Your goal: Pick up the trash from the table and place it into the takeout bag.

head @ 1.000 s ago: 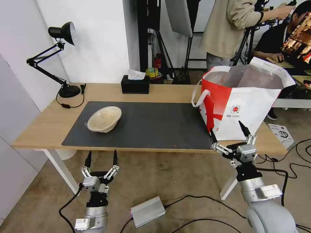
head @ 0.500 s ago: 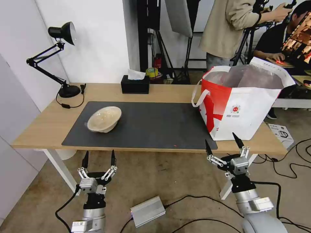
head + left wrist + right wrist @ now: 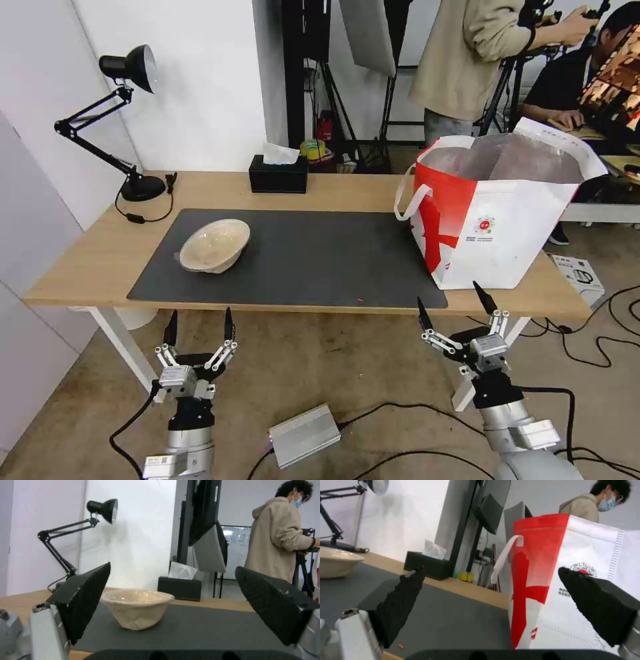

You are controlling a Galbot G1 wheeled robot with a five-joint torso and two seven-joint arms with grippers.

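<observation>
A shallow beige bowl (image 3: 215, 245) (image 3: 137, 611) (image 3: 336, 565), a piece of the trash, sits on the left part of the dark grey mat (image 3: 300, 260) on the light-wood table (image 3: 100, 253). The red-and-white takeout bag (image 3: 497, 213) (image 3: 573, 585) stands open at the table's right end. My left gripper (image 3: 199, 321) (image 3: 173, 600) hangs open above table height in front of the table's near edge, facing the bowl. Off to the right, my right gripper (image 3: 453, 303) (image 3: 493, 600) is open too, above table height in front of the bag.
A black desk lamp (image 3: 127, 113) stands at the back left and a black tissue box (image 3: 279, 173) at the back middle. Below, a grey metal box (image 3: 305, 435) and cables lie on the floor. People stand behind the table.
The right gripper has sunk lower and drawn back from the table, while the left has barely moved; the right one was in front of the bag's lower face and is now in front of the table's near edge, still above table height. Bowl and bag are unmoved.
</observation>
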